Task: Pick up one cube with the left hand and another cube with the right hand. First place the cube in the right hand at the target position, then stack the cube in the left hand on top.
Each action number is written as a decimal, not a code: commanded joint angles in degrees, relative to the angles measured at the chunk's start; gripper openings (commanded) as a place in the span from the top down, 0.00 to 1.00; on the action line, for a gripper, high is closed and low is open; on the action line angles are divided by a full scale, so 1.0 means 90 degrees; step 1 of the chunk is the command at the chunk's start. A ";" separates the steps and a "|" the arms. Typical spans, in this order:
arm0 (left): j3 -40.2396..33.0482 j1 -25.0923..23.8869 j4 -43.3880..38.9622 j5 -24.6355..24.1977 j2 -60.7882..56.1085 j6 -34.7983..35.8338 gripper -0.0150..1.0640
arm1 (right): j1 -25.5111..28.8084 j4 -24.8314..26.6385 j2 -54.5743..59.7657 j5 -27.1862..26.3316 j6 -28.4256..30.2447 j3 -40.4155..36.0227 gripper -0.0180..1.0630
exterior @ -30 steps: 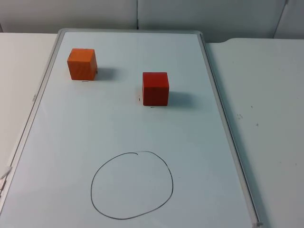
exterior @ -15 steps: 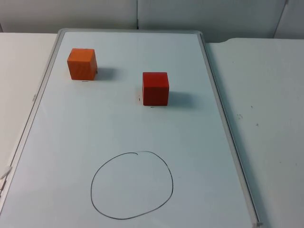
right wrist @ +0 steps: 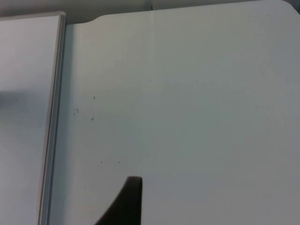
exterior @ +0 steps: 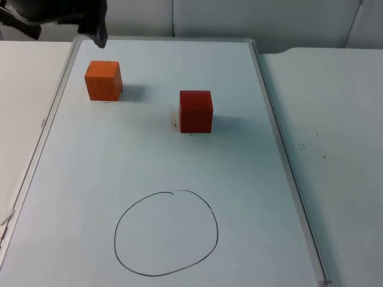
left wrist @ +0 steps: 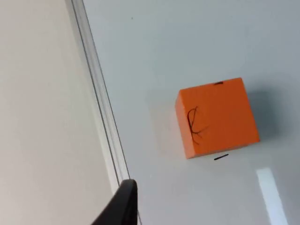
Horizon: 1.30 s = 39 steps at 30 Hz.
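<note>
An orange cube (exterior: 103, 80) stands at the far left of the whiteboard (exterior: 272, 131). To its right and a little nearer stands a red cube (exterior: 195, 111). A hand-drawn black circle (exterior: 115, 236) marks the near middle of the board. My left gripper (exterior: 94, 28) hangs over the board's far left corner, just beyond the orange cube (left wrist: 216, 117), which has a dark scribble on its top face. My right gripper (right wrist: 129, 201) is over the bare white table, to the right of the board's rim (right wrist: 54, 117).
The whiteboard's raised metal rim (left wrist: 101, 108) runs beside the orange cube. White table top (exterior: 335, 149) lies on both sides of the board. A grey partition wall (exterior: 239, 18) closes off the far end.
The left arm has come into the top view at the far left corner, above and behind the orange cube. Both cubes stay where they were.
</note>
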State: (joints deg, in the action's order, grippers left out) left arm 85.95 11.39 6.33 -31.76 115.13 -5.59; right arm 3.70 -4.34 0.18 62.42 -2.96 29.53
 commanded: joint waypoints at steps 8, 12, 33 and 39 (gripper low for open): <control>0.0880 0.0223 0.0391 0.0020 0.1055 0.0131 0.02 | 0.0028 0.0015 -0.0020 -0.0066 -0.0010 -0.0045 0.09; 0.1360 0.0323 0.0380 -0.0014 0.1528 0.0218 0.02 | 0.0028 0.0015 -0.0020 -0.0066 -0.0010 -0.0045 0.09; 0.1641 0.0331 0.0064 0.0560 0.2213 0.0556 0.02 | 0.0028 0.0015 -0.0020 -0.0066 -0.0010 -0.0045 0.09; 0.1641 0.0331 0.0049 0.0712 0.2213 0.0556 0.29 | 0.0028 0.0015 -0.0020 -0.0066 -0.0010 -0.0045 0.09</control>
State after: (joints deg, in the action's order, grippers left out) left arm 100.16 13.98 6.94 -26.58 135.05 -1.12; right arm 3.70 -4.34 0.18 62.35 -3.08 29.53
